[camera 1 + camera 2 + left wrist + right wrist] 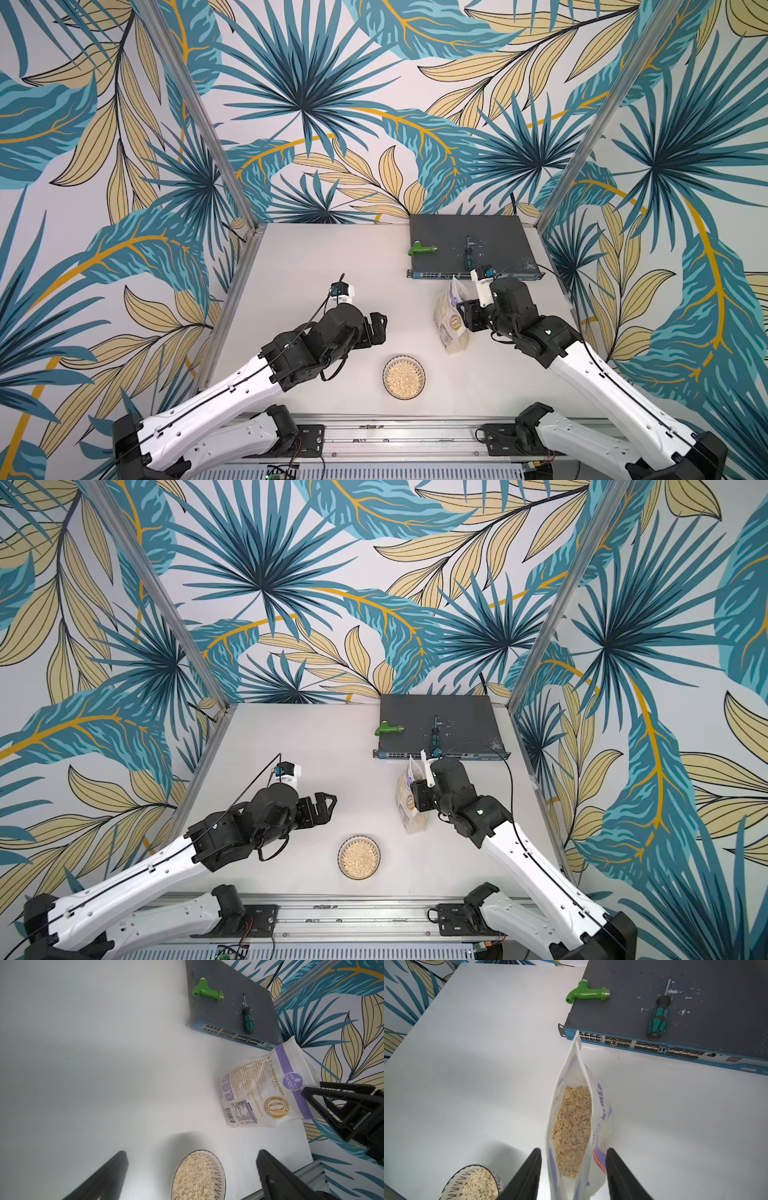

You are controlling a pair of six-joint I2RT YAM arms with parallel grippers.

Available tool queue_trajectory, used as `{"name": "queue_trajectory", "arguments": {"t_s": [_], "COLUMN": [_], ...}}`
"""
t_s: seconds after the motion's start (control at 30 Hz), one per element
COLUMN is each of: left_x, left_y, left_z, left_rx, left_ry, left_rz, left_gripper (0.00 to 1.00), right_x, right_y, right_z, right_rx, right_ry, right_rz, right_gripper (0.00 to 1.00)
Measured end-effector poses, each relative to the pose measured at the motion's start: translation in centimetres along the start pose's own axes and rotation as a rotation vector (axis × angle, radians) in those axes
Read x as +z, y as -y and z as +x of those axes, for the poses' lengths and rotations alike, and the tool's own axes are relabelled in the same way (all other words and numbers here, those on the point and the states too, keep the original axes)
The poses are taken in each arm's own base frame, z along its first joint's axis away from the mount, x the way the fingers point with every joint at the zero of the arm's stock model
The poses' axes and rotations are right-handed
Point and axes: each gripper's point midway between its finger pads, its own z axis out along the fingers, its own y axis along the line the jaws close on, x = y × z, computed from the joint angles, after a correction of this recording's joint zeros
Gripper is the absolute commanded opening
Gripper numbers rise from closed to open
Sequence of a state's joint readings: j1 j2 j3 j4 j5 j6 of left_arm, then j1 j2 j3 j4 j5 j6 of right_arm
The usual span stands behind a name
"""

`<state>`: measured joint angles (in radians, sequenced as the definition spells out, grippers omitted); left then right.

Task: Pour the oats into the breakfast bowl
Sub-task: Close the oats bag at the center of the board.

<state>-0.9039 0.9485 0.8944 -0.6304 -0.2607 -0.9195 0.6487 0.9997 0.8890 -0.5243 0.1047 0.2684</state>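
The breakfast bowl (404,357) stands on the white table (311,257) close to its front edge, about in the middle. It is partly filled with pale oats (404,379), clearly below the dark rim.

The pouch (451,328) stands upright on the table toward the right edge, between the bowl and the network switch (440,230) and apart from both. Its mouth is open and points upward. In the right wrist view, more oat flakes lie inside it, well below the opening.

The right gripper (574,1150) is at the pouch, with one finger on each side of the upper part of the pouch. The jaws are about half apart and do not squeeze the pouch. On one side a narrow gap shows between finger and plastic. On the other side it cannot be told whether the finger touches.

The left gripper (376,328) hangs above the table, left of the pouch and behind the bowl. Its jaws are spread fully and there is nothing between them.

The network switch lies flat in the far right corner of the table. On it rest a green tap (422,249), at its left edge, and a screwdriver (468,254) with a green and black handle, near the middle.
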Motion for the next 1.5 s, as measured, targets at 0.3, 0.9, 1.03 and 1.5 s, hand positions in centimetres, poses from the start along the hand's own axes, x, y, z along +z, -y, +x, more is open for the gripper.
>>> {"name": "queue_trajectory", "arguments": {"t_s": [0.3, 0.9, 1.03, 1.5], "left_x": [0.0, -0.2, -0.3, -0.3], "left_y": [0.2, 0.0, -0.2, -0.4], "left_z": [-0.1, 0.2, 0.3, 0.4], "left_rx": [-0.002, 0.015, 0.016, 0.026], "left_ry": [0.002, 0.000, 0.001, 0.008], "left_rz": [0.007, 0.018, 0.020, 0.028], "left_gripper": [1.00, 1.00, 1.00, 1.00], "right_x": [2.3, 4.6, 4.8, 5.4], "right_y": [0.1, 0.8, 1.0, 1.5], "right_z": [-0.1, -3.7, -4.0, -5.8], "right_rx": [-0.040, -0.007, -0.003, 0.028], "right_ry": [-0.023, 0.059, 0.069, 0.107], "right_rz": [0.026, 0.028, 0.029, 0.016], "right_gripper": [0.00, 0.00, 0.00, 0.53]}}
